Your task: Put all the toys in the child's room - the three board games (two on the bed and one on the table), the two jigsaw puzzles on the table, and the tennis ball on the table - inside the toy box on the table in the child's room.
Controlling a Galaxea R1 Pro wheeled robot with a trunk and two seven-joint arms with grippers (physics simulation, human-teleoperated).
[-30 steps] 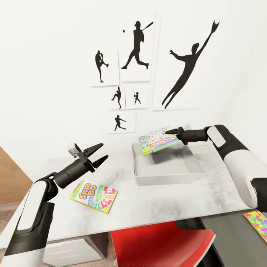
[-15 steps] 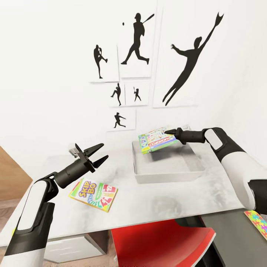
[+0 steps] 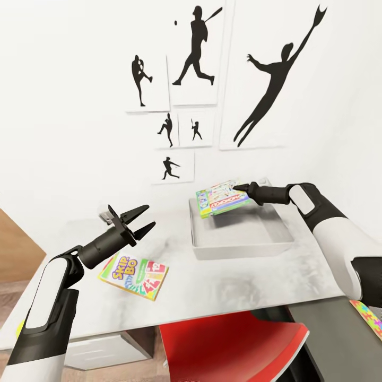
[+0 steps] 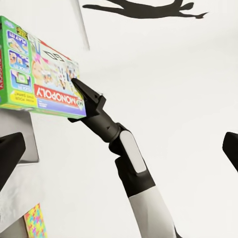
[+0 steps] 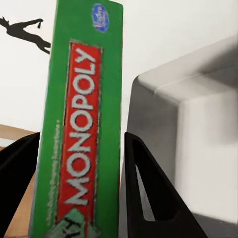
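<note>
- 2 arms show in the head view, and nearest the camera a red chair (image 3: 233,345) sits tucked under the front edge of the bench (image 3: 233,286).
- At the lower right, 1 jigsaw puzzle (image 3: 370,317) lies flat on the darker, lower section, well apart from both claws.
- On the bench top, the Skip-Bo board game (image 3: 133,275) lies flat, just below and in front of the left claw (image 3: 139,223).
- That left claw hangs above the bench with its fingers spread wide and nothing between them (the near game is plainly the left arm's to fetch).
- Further back stands the toy box (image 3: 241,245), a shallow grey bin that looks to hold nothing yet.
- The right claw (image 3: 243,188) reaches in from the right and pinches the Monopoly board game (image 3: 222,197) by its right-hand edge; in the right wrist view the 2 fingers sit on either face of the box (image 5: 79,134).
- The game hangs in the air, roughly level and slightly tilted, over the far left part of the bin, its long axis running left to right along the claw's line of reach.
- My judgement: the coming move turns on that overlap. The game's left end pokes past the bin's rim, so it should shift right and nearer before release.
- Behind everything, black baseball pictures (image 3: 196,53) hang on the white wall.
</note>
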